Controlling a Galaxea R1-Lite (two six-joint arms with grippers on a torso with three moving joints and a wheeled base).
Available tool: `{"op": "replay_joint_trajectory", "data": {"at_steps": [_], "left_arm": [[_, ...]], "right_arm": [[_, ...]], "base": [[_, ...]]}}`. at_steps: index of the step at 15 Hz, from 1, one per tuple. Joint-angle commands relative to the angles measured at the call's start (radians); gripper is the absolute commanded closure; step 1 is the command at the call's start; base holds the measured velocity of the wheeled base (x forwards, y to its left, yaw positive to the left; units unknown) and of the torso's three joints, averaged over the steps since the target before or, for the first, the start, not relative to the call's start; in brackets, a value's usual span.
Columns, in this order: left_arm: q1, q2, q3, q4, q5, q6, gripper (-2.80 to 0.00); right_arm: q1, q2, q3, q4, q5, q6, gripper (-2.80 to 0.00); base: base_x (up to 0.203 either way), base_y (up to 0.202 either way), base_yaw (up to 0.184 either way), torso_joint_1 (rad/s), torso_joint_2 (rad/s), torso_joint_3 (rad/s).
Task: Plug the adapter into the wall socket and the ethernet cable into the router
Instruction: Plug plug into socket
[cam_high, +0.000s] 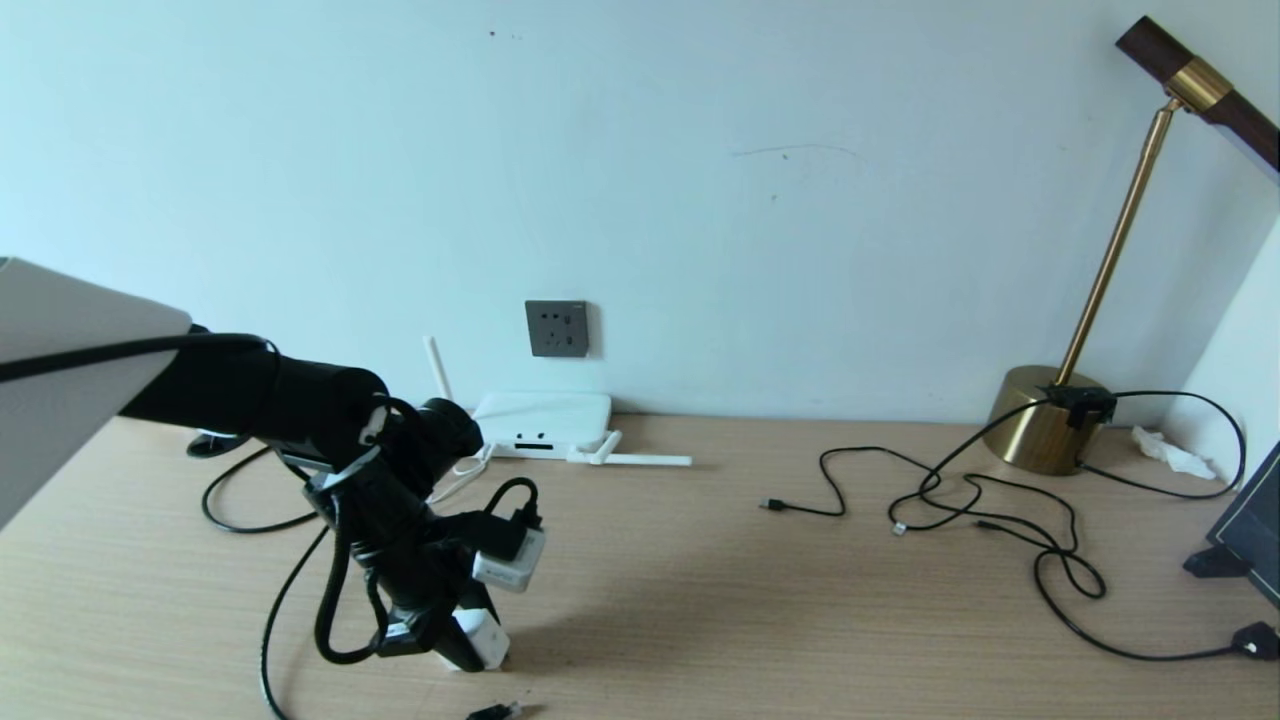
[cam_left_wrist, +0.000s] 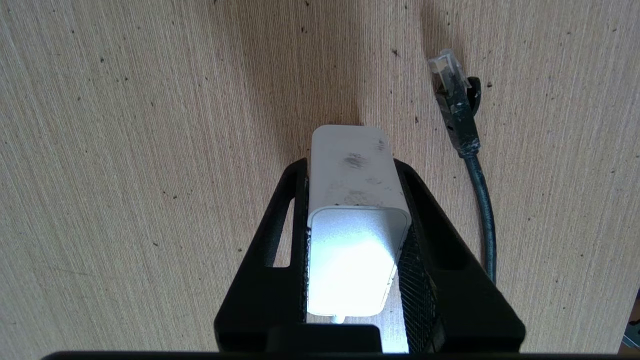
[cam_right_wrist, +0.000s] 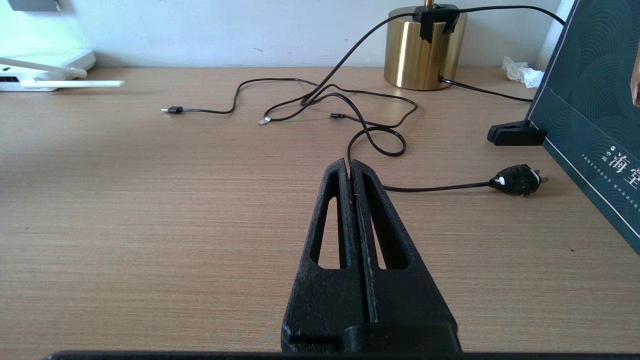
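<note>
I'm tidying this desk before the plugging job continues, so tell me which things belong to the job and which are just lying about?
Job: adapter between the left gripper fingers; wall socket; ethernet cable; router.

Lying about: brass lamp, thin black cables, crumpled tissue, dark box. Right gripper idle, shut.

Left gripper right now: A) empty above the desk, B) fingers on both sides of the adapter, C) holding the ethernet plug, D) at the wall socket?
B: in the left wrist view the left gripper has a finger on each side of the adapter, while the ethernet plug lies apart on the desk.
</note>
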Motion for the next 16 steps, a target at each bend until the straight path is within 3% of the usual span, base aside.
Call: {"op": "replay_joint_trajectory", "data": {"at_steps": [1,5,7,9,12,16], "left_arm": [[0.000,0.004,0.002,0.003,-0.001,0.007,0.00],[0.010,-0.037,0.007,0.001,-0.016,-0.030,0.00],[0.031,-0.103,0.010,0.003,-0.046,-0.137,0.00],[0.054,-0.166,0.008,-0.004,-0.047,-0.308,0.00],[0.075,-0.275,0.007,-0.043,-0.033,-0.620,0.00],[0.140,-0.357,0.048,-0.055,-0.058,-0.890,0.00]], "right_arm": [[0.001,0.000,0.009,-0.001,-0.001,0.000,0.00],[-0.001,0.000,0.009,-0.001,-0.001,0.000,0.00],[0.001,0.000,0.009,-0.001,0.000,0.000,0.00],[0.001,0.000,0.009,-0.001,-0.001,0.000,0.00],[0.001,0.000,0.009,-0.001,-0.001,0.000,0.00],[-0.001,0.000,0.009,-0.001,-0.001,0.000,0.00]], "base": [[0.000,0.000,0.000,0.000,0.00,0.000],[0.000,0.000,0.000,0.000,0.00,0.000],[0.000,0.000,0.000,0.000,0.00,0.000],[0.000,0.000,0.000,0.000,0.00,0.000],[0.000,0.000,0.000,0.000,0.00,0.000],[0.000,0.000,0.000,0.000,0.00,0.000]]}}
